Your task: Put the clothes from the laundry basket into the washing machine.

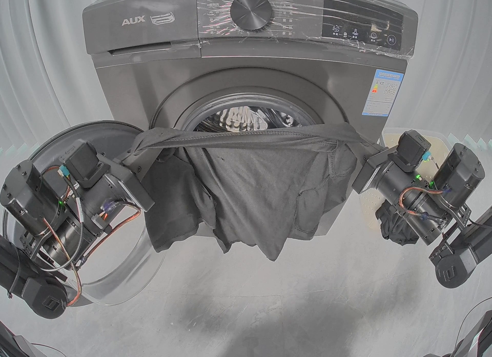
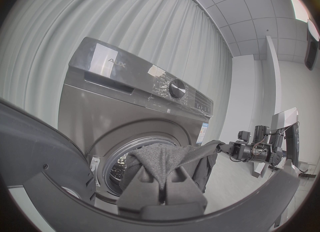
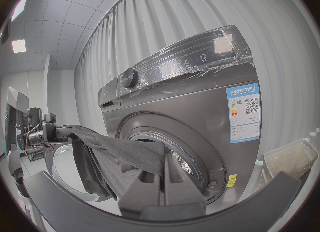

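We are in the loading step. The dark grey fabric garment [image 1: 246, 189] hangs stretched between our two arms, just in front of the grey metal front-loading washing machine [image 1: 133, 91]. Its top edge is pulled into a taut band across the lower part of the round drum mouth [image 1: 241, 117], and the rest drapes towards the floor. As far as we can judge, none of it is inside yet.

The left tool [image 1: 132, 159] is pressed together on the garment's left end, and the right tool [image 1: 365, 157] pinches the right end the same way; in each wrist view, cloth is caught between the closed pads. The round glass-bowled door [image 1: 110, 132] stands swung wide to the left, behind our left arm. The cream perforated plastic laundry basket [image 1: 441, 140] sits to the right of the machine, on the far side of our right arm.

The stretched span looks wider than the drum mouth, so we think the next move calls for bringing both tools closer together. They would then carry the bunched cloth forward through the opening — high enough that the hanging body clears the lower lip — before either tool lets go.
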